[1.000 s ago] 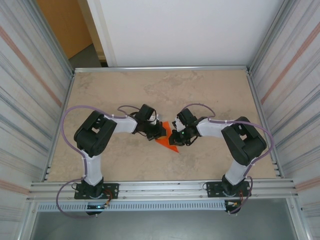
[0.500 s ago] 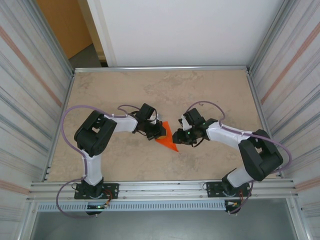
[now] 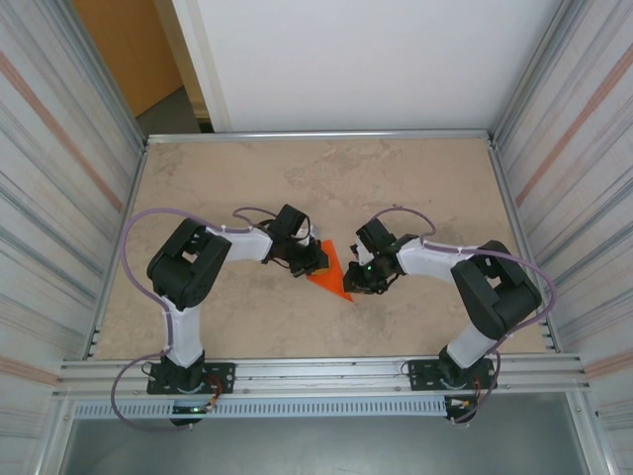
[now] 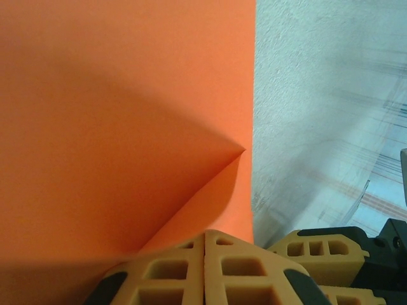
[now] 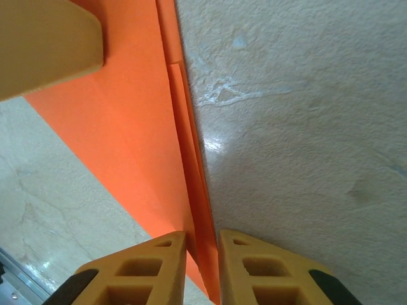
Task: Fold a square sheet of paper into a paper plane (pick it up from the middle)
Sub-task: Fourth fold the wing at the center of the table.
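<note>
The paper plane (image 3: 332, 273) lies mid-table as a narrow orange pointed triangle with creased layers, tip toward the near edge. My left gripper (image 3: 315, 259) sits on its left side. In the left wrist view its fingers (image 4: 205, 238) are shut tight against the orange paper (image 4: 127, 95), where a folded flap rises. My right gripper (image 3: 360, 278) is at the plane's right edge. In the right wrist view its fingertips (image 5: 202, 244) straddle the layered folded edge (image 5: 191, 165), which fills the narrow gap between them.
The beige table (image 3: 415, 188) is ringed by a metal rail (image 3: 316, 135) and corrugated side walls. The right fingers (image 4: 324, 249) sit close beside the left ones, and a left finger (image 5: 44, 44) overhangs the paper.
The right arm's elbow swung out to the right and came back in. Its gripper shifted slightly toward the near edge along the paper's right side. Left arm and paper stayed put.
</note>
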